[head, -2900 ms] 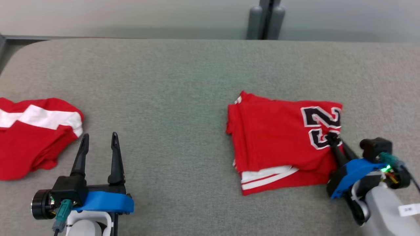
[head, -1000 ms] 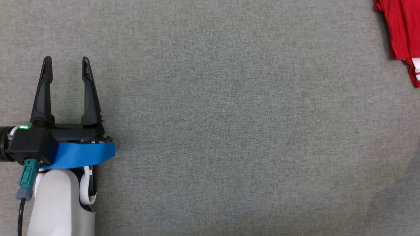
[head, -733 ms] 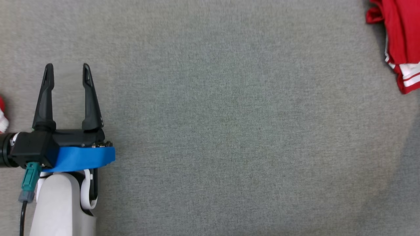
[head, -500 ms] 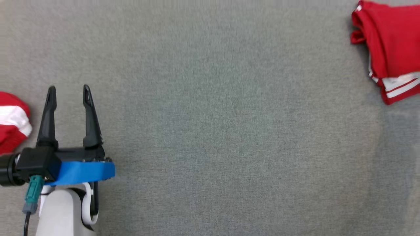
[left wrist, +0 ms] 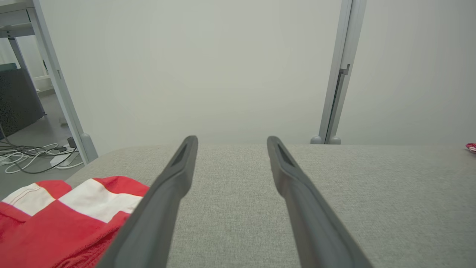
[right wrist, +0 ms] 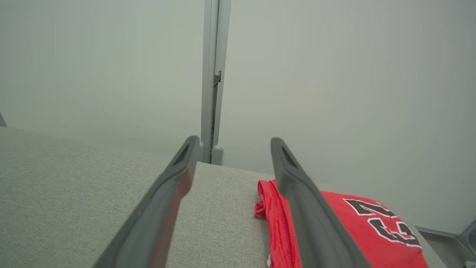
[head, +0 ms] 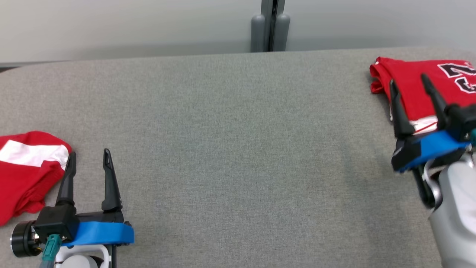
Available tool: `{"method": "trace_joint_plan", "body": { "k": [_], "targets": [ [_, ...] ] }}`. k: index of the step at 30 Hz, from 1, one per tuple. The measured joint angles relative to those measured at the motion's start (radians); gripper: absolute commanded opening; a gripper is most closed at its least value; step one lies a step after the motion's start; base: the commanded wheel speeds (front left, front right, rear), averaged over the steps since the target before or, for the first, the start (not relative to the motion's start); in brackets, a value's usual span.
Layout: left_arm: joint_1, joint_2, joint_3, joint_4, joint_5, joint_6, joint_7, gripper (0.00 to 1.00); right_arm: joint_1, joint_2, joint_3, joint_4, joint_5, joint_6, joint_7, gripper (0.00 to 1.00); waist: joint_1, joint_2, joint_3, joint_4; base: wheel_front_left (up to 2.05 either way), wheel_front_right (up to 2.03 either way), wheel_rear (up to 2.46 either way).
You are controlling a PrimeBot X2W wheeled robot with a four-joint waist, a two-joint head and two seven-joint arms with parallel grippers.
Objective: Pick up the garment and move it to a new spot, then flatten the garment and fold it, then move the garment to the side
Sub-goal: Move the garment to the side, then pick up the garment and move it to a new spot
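1. Landmark: grey post (head: pixel 269 26), upright just behind the far edge of the grey table (head: pixel 238 149).
2. Folded red garment (head: pixel 412 80), dark number on top, lies on the table well right of the post and close to the far edge. Its right part runs out of the head view.
3. Right gripper (head: pixel 408 79): fingers spread, grasping nothing. It sits right of the post, fingers crossing the garment's left part. It is held above the garment, not touching it.
4. Left gripper (head: pixel 89 152): released, empty, over bare cloth well left of the post, near side.
5. Open room: broad bare tabletop directly before the post, between the two grippers.
6. In the way: a crumpled red-and-white garment (head: pixel 26 167) far left of the post, just beside the left gripper.
7. Cables (left wrist: pixel 33 156) on the floor left of the post, beyond the table's rounded corner.
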Motion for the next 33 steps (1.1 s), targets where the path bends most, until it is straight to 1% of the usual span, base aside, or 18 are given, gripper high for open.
{"method": "trace_joint_plan", "body": {
  "k": [8,12,20,25,33],
  "targets": [
    [0.033,-0.008,-0.005,0.026,-0.007,0.0,0.0,1.0,0.202,0.061,-0.022,-0.139,0.026,0.0,0.001,1.0,0.0001,0.0,-0.06,-0.005,0.0,0.0,0.0],
    [0.051,-0.011,-0.007,0.033,-0.01,0.0,0.0,1.0,0.29,0.091,-0.051,-0.224,0.022,0.0,0.023,1.0,0.0001,0.0,-0.078,-0.012,0.0,0.0,0.0],
    [0.054,-0.015,-0.016,0.049,-0.014,-0.004,0.0,1.0,0.446,0.172,-0.091,-0.386,-0.012,0.0,0.078,1.0,0.0002,0.0,-0.098,-0.015,0.0,0.0,0.0],
    [0.054,-0.016,-0.018,0.053,-0.014,-0.006,0.0,1.0,0.506,0.204,-0.094,-0.439,-0.013,0.0,0.105,1.0,0.0002,0.0,-0.102,-0.012,0.0,0.0,0.0],
    [0.053,-0.013,-0.02,0.057,-0.013,-0.009,0.0,1.0,0.522,0.217,-0.1,-0.46,-0.019,0.0,0.12,1.0,0.0003,0.0,-0.1,-0.008,0.0,0.0,0.0]
  ]
}}
